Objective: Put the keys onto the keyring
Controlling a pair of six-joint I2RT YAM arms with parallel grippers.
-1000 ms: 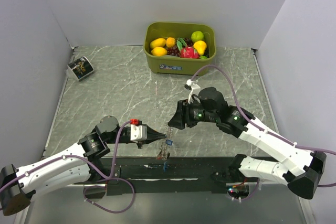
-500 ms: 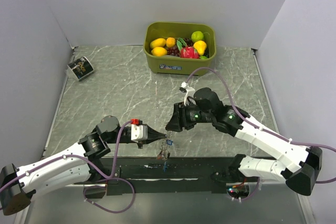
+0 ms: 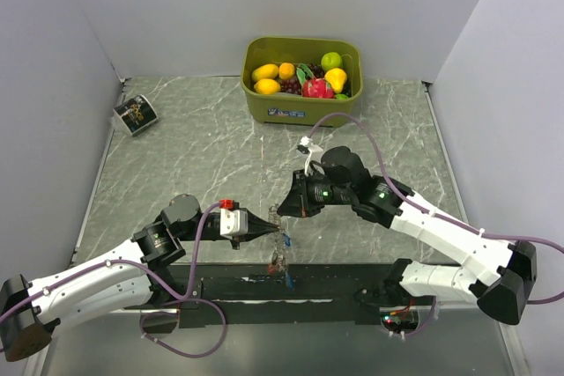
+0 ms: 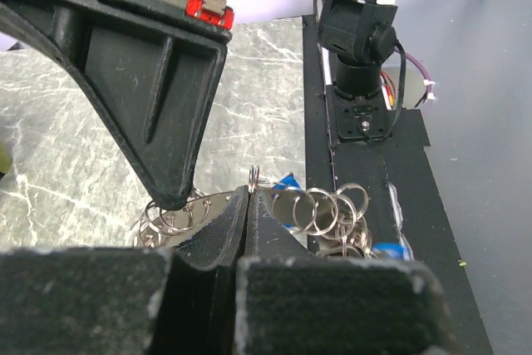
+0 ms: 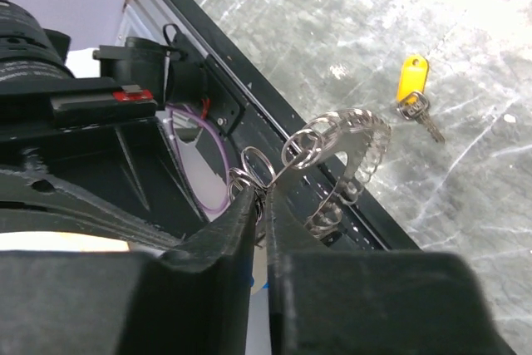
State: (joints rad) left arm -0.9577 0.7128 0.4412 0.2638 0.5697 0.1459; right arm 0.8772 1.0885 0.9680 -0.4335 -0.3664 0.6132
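The keyring [image 4: 326, 210], a flexible loop strung with small metal rings, hangs between both grippers near the table's front edge [image 3: 279, 255]. My left gripper [image 4: 251, 194] is shut on it, with rings fanning out on either side. My right gripper [image 5: 263, 199] meets it from the opposite side, jaws closed to a narrow slit on a few small rings; the loop [image 5: 349, 139] arcs away beyond them. In the top view the two tips nearly touch [image 3: 278, 222]. A blue-headed key [image 3: 289, 278] dangles from the ring. A yellow-tagged key [image 5: 413, 82] lies loose on the marble.
A green bin [image 3: 301, 110] of toy fruit stands at the back centre. A small black-and-white card [image 3: 135, 114] lies at the back left. A black strip [image 3: 339, 281] runs along the near edge by the arm bases.
My right gripper has moved left and down to the left gripper's tip and closed from open onto the keyring's small rings. The left arm has stayed put, shut throughout.
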